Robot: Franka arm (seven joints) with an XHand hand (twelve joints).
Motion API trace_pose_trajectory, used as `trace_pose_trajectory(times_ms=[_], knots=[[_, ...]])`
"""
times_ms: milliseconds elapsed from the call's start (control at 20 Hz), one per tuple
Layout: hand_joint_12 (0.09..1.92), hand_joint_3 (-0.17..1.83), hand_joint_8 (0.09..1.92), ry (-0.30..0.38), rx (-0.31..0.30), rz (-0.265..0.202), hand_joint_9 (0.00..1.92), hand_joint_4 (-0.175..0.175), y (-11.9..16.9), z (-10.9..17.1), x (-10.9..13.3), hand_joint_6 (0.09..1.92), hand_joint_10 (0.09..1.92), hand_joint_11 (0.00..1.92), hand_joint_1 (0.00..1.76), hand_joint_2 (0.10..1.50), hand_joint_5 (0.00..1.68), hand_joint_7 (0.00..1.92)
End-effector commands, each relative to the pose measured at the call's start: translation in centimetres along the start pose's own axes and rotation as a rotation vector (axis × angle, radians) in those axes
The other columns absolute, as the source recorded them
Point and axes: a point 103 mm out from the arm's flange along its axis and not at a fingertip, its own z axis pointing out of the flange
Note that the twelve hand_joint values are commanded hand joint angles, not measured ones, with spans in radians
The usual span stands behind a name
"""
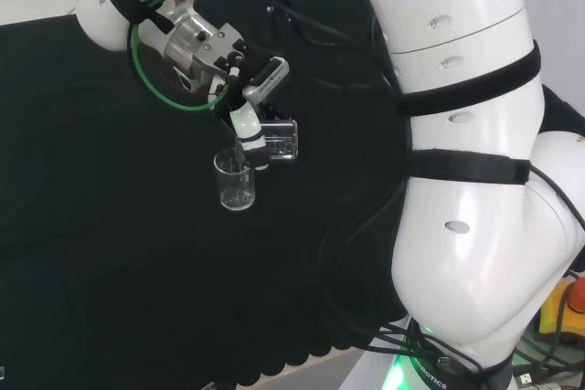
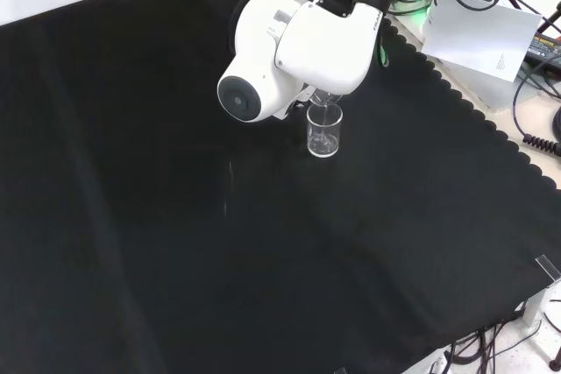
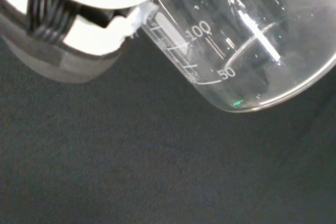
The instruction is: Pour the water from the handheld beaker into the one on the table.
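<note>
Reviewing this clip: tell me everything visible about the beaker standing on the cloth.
The standing beaker is a small, clear, straight-walled glass, upright on the black cloth with its mouth open upward. In the front view it sits just below the arm's big white link, with nothing else standing near it. The held beaker, tipped and marked with a printed scale, hangs just above its rim; whether the two touch cannot be told. How much water it holds is not clear either.
</note>
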Motion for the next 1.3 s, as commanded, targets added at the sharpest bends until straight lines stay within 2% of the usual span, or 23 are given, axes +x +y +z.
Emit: trace_pose_trajectory(times_ms=[50,650,900,1300], knots=[[0.54,0.73,0.58,-0.007,0.003,0.005,1.86,-0.175,-0.18,-0.31,0.11,0.6,0.11,1.52,1.32,0.6,1.31,1.37],[0.53,0.72,0.58,-0.02,0.057,0.021,1.86,-0.175,-0.16,-0.83,0.15,0.59,0.11,1.52,1.32,0.6,1.31,1.37],[0.53,0.72,0.58,-0.031,0.062,0.024,1.86,-0.175,-0.14,-0.85,0.16,0.59,0.11,1.52,1.32,0.6,1.32,1.37],[0.53,0.72,0.57,-0.048,0.086,0.055,1.86,-0.175,-0.35,-1.03,0.43,0.58,0.11,1.52,1.32,0.6,1.32,1.37]])
